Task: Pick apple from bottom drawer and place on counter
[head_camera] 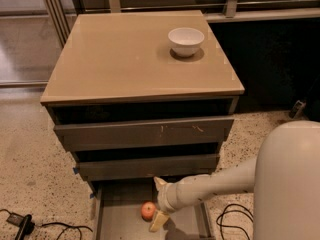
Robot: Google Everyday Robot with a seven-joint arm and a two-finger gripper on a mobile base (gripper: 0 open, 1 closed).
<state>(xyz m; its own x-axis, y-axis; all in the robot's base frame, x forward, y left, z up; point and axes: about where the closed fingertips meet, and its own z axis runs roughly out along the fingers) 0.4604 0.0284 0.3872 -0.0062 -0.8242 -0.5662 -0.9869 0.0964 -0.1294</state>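
Note:
The small red apple (148,210) lies on the floor of the pulled-out bottom drawer (120,221), below the two upper drawer fronts. My gripper (155,204) reaches into the drawer from the right, just right of the apple. It is open, with one pale finger (159,182) behind the apple and the other (158,221) in front, next to it. The apple sits at the mouth of the gap, close to the nearer finger. The tan counter (125,59) tops the cabinet.
A white bowl (186,40) stands at the counter's back right. The scratched drawer front (145,131) and the plain one (147,166) overhang the back of the bottom drawer. Cables lie on the speckled floor at left (20,223) and right (231,219). My arm's white body (290,184) fills the lower right.

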